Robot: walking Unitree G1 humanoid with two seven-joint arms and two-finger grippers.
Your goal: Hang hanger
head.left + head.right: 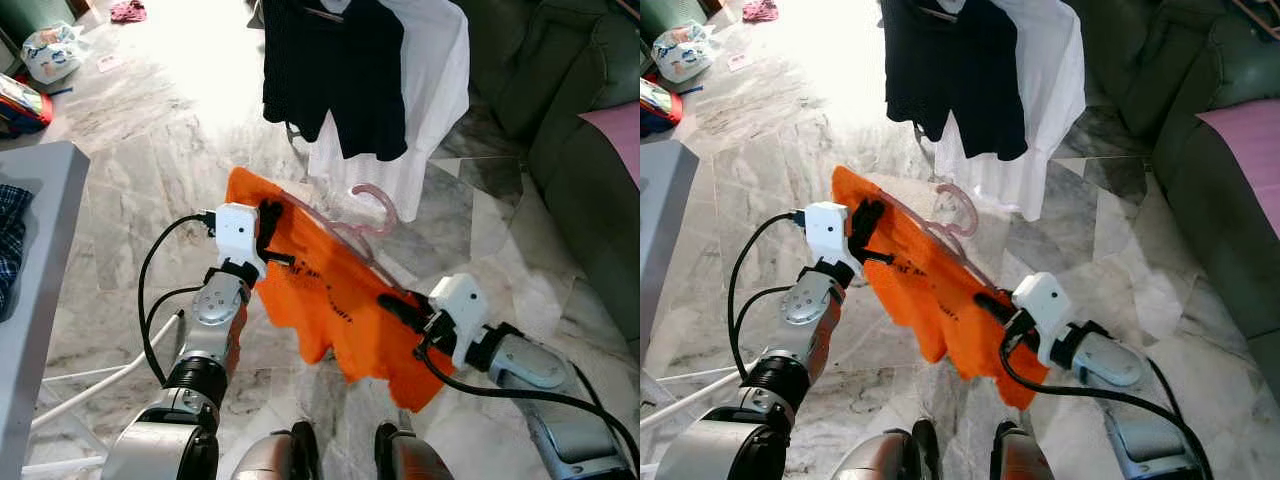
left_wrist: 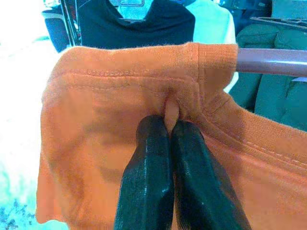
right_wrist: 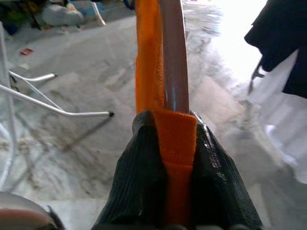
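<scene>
Hanger [image 1: 352, 228] with an orange T-shirt [image 1: 330, 300] on it is up in front of me, carried by both arms above the marble floor [image 1: 130, 200]. My left gripper [image 1: 268, 232] has its fingers [image 2: 158, 191] clenched on a fold of orange knit at the shoulder seam, just beside the collar; the left wrist view shows the mauve plastic bar coming out of the neck opening. My right gripper [image 1: 400, 308] has its fingers [image 3: 139, 182] clamped on the other shoulder, pinching cloth and the smooth hanger arm together.

The hanger's long axis runs diagonally from my far left to my near right, so it is about level, with the left end farther from me. Its pink hook [image 1: 378, 208] rises from the middle, between the 2 grippers, pointing away from me toward the hanging clothes. A black shirt [image 1: 330, 70] and a white shirt [image 1: 425, 90] hang there already; the rail itself is out of frame at the top, so I judge the hook must travel up and forward to reach it.

The shirt is soft ribbed cotton, draping limp below the bar. A green sofa [image 1: 580, 130] sits to my right, and a grey worktop [image 1: 40, 260] edge lies at my left.
</scene>
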